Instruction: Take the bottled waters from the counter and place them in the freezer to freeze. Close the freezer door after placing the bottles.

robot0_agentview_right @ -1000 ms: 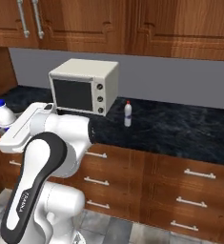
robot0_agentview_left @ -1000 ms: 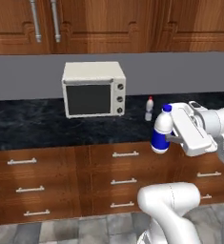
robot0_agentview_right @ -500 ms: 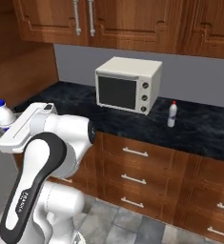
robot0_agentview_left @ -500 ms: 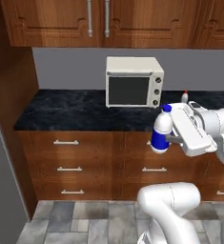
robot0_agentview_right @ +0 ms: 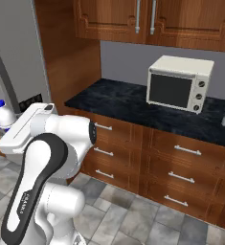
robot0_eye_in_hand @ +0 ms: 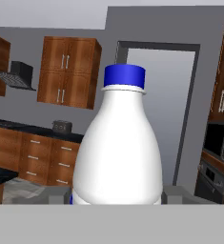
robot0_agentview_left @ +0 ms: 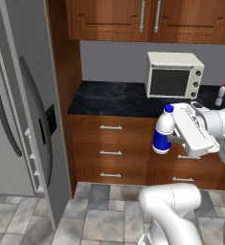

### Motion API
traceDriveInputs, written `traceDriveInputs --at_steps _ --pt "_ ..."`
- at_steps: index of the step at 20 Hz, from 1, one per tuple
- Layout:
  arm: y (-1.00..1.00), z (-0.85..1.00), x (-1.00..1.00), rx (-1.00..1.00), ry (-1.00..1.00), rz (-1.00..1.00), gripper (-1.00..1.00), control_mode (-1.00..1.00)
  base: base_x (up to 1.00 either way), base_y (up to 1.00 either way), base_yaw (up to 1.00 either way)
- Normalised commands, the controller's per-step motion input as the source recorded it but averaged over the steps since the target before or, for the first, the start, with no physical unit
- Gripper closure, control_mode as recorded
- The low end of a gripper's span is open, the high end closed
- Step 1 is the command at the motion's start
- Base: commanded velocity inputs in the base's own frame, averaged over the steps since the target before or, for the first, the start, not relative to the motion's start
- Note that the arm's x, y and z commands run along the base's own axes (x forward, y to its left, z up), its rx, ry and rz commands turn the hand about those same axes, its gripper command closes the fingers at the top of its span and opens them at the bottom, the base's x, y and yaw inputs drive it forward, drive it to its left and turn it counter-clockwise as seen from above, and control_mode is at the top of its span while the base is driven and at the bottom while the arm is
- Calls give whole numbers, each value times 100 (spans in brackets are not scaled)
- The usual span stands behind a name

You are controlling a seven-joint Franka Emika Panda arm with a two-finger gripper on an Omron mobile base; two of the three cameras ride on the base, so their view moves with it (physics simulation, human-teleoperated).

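My gripper (robot0_agentview_left: pixel 168 140) is shut on the white bottled water (robot0_agentview_left: pixel 162 128) with blue cap and blue label, holding it upright in the air in front of the drawers. The same bottle (robot0_eye_in_hand: pixel 118 152) looms large in the hand view, a grey fingertip (robot0_eye_in_hand: pixel 56 194) on either side. The red-capped bottled water (robot0_agentview_left: pixel 221 95) stands on the black counter (robot0_agentview_left: pixel 109 98) to the right of the oven. The grey freezer (robot0_agentview_left: pixel 18 158) rises past the counter's left end. One tall panel (robot0_agentview_left: pixel 42 86) with a dark handle juts out toward me. I cannot tell which panel is the freezer door.
A cream toaster oven (robot0_agentview_left: pixel 174 76) sits on the counter against the wall. Brown drawers (robot0_agentview_left: pixel 111 148) run below, wooden wall cabinets (robot0_agentview_left: pixel 147 19) above. A wooden side panel (robot0_agentview_left: pixel 63 52) separates freezer and counter. Grey floor tiles (robot0_agentview_left: pixel 90 215) lie in front.
The whole picture has slid right as the base moved left, bringing the freezer into view. The gripper holds the white bottle just as before.
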Motion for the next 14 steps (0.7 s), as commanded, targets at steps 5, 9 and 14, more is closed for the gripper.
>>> traceDriveInputs --at_steps 5,9,14 --pt "0 0 0 0 0 0 100 100 -6 100 5" --pt "0 0 0 0 0 0 100 100 -10 100 0" --pt "0 0 0 0 0 0 100 100 -27 100 0"
